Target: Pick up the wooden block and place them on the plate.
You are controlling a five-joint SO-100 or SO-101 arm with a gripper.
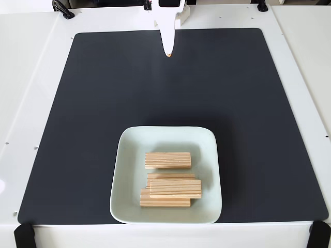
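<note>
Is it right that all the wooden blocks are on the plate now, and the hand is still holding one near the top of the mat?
Not quite. In the fixed view the wooden blocks do all lie on the mint-green plate, but the hand near the top edge of the black mat is empty, holding no block.
</note>
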